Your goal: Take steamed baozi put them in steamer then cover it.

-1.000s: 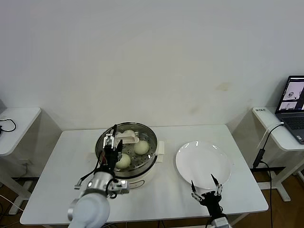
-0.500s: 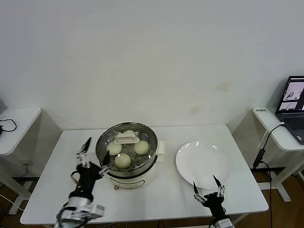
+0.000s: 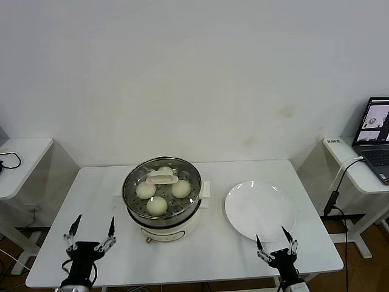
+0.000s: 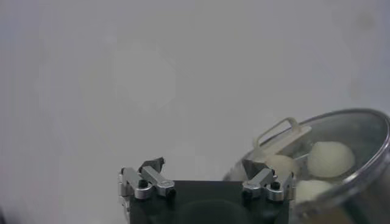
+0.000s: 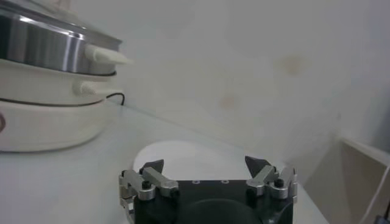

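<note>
Head view: laptop [image 3: 375,136] screen text seemingly illegible.

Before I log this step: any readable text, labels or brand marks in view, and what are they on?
None can be read.
White side table, far right: a small label with dark marks near its corner, too small to read.
Laptop screen: images only, nothing legible.
Steamer, cover, plate: no markings visible.

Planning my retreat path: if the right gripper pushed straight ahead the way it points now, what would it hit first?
Probably the back wall: the open right gripper points nearly level across the table, and would pass over the plate. Depth is hard to judge.
</note>
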You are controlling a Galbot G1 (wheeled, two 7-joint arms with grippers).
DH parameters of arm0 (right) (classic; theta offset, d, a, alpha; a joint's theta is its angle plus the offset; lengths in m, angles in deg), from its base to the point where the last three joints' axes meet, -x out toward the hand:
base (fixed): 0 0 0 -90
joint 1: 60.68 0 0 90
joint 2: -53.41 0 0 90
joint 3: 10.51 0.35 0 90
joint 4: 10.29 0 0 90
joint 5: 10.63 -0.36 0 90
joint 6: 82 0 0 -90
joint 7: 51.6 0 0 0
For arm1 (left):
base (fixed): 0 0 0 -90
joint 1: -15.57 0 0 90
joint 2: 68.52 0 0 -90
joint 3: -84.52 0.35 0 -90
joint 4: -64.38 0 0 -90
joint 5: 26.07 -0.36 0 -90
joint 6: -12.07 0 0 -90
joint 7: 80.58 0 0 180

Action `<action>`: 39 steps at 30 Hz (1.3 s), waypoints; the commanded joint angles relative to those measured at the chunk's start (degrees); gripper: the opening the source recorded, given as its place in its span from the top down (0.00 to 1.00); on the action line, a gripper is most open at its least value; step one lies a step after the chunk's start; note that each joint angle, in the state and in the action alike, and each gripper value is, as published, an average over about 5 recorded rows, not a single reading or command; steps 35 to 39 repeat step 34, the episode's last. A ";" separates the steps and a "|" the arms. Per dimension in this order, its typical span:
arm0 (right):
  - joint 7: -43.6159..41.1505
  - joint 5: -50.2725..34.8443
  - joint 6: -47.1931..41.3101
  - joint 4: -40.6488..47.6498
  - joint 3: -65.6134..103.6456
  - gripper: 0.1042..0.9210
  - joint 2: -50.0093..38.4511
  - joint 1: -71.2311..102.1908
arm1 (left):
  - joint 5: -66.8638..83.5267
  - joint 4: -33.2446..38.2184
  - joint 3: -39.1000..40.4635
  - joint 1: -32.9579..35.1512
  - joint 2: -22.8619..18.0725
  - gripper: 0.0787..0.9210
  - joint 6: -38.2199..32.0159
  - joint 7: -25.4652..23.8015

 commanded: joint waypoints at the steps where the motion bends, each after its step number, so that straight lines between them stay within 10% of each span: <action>1: -0.95 -4.23 -0.34 -0.57 1.80 0.12 -0.82 0.31 | 15.94 -4.02 -2.75 6.31 -2.52 0.12 -6.57 2.50; 39: -0.98 -10.16 -4.86 -5.08 -2.79 0.12 -0.65 2.69 | 12.10 -3.84 -2.91 2.93 -3.98 0.12 -1.36 -1.46</action>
